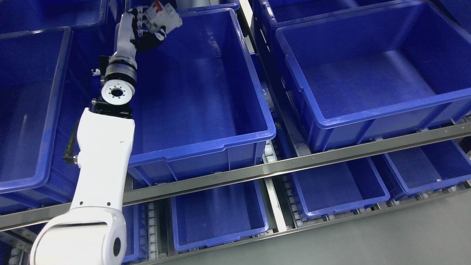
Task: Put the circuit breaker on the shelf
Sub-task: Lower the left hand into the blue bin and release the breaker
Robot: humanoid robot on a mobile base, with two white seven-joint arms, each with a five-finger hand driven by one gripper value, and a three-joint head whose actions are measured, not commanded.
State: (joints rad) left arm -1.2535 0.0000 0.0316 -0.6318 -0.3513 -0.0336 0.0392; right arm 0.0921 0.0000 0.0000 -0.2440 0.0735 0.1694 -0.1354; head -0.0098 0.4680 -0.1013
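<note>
Head view: left hand [147,25] grips circuit breaker [162,16] (white, red-marked) above blue bin [220,143].

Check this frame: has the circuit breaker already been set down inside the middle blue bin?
No, the left hand holds the circuit breaker above the bin.

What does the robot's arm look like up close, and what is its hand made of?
Only the left arm shows. Its upper sections are smooth, glossy white shells with small screw holes. A black cable loops out at one joint. Further up sits a white round disc ringed with holes, set in dark and silver metal rings. The left hand has a pale grey back and black fingers.
</note>
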